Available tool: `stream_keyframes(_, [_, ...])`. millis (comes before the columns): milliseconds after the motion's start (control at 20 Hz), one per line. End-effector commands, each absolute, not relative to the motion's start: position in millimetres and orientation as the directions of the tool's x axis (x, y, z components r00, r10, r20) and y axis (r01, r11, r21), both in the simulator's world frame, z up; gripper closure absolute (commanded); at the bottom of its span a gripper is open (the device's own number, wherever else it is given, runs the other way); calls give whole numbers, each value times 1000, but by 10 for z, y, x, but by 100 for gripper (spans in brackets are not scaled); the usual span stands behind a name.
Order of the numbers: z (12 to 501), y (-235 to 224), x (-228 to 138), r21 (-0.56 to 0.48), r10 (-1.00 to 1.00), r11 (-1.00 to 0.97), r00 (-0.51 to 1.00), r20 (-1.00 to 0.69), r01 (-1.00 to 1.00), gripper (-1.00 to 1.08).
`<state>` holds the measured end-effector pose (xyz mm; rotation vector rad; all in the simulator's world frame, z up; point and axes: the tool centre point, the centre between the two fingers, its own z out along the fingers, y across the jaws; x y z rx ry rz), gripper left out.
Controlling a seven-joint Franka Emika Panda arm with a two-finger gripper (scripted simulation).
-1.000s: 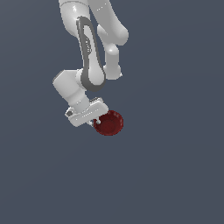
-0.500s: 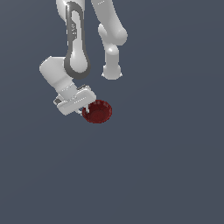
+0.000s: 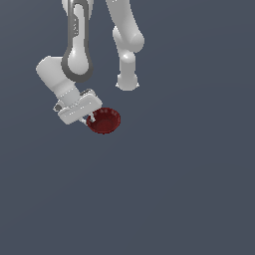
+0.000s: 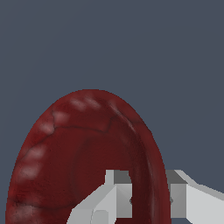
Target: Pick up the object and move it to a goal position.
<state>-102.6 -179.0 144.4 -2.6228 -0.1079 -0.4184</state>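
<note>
The object is a small dark red round bowl (image 3: 104, 121), held in the air at the end of the white arm. My gripper (image 3: 91, 118) is shut on the bowl's rim at the side facing the exterior view's left, and the bowl is tilted with its hollow turned partly toward the camera. The wrist view is largely filled by the bowl (image 4: 78, 153), seen at a steep angle. One grey finger (image 4: 118, 192) lies inside the rim and the other (image 4: 177, 194) outside it, so the rim is pinched between them (image 4: 148, 197).
A plain dark grey-blue surface (image 3: 189, 189) lies under and around everything. The arm's white links (image 3: 127, 45) rise behind the gripper at the top of the exterior view. No other objects show.
The gripper has carried the bowl up and toward the exterior view's left over the last second, and the bowl's tilt has changed little. The grip on the rim is unchanged.
</note>
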Motion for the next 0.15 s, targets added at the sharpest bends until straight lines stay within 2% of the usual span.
stream_keyframes(0, [1470, -1826, -1048, -446, 3, -882, 950, 313, 150, 108])
stream_keyframes(100, [1474, -1835, -1053, -446, 3, -882, 950, 313, 150, 108])
